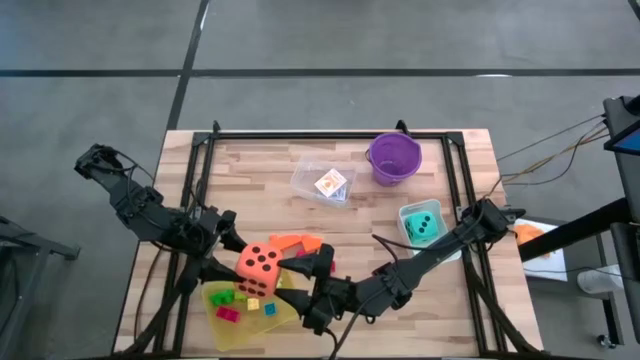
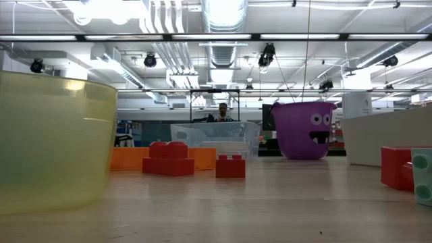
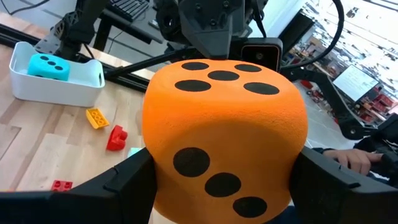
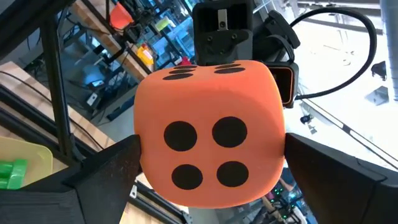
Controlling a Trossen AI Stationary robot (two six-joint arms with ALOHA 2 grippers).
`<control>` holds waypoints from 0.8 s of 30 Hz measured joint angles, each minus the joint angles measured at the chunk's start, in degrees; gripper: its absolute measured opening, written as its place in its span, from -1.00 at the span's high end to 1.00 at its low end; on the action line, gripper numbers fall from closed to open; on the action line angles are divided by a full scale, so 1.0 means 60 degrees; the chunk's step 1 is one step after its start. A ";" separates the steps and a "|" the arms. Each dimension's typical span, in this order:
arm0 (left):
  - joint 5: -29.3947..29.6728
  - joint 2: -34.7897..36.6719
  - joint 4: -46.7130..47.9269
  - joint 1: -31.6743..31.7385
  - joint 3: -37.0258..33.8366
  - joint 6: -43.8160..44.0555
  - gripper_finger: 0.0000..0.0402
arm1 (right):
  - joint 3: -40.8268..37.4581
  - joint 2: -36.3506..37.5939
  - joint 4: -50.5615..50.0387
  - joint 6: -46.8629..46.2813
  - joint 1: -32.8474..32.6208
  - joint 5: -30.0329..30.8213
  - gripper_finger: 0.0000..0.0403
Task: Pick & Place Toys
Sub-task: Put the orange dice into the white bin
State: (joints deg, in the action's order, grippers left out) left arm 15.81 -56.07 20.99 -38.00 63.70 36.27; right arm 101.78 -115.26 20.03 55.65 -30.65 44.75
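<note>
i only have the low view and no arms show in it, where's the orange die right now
Observer: The orange die is held up off the table in the left end effector, at the front left by the yellow tray.
Operator: is the right arm anywhere near it
Observer: Yes. The right end effector faces the die from the opposite side, its fingers open and straddling it.
Operator: and the teal die
Observer: The teal die sits in a white tub near the table's right edge.
</note>
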 joint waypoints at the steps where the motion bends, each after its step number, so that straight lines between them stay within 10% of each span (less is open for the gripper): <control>1: 0.0004 -0.0004 0.0000 0.0000 -0.0003 0.0017 -0.41 | 0.0004 0.0000 -0.0003 0.0021 0.0019 -0.0014 -0.91; 24: -0.0509 -0.0457 -0.0988 0.0261 -0.0044 -0.0264 -0.40 | 0.0011 0.0000 0.0289 0.0008 0.0280 -0.1122 -0.91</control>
State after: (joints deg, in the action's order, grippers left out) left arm 12.76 -58.82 15.06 -36.43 63.44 34.69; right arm 101.84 -115.26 21.76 55.70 -28.97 38.02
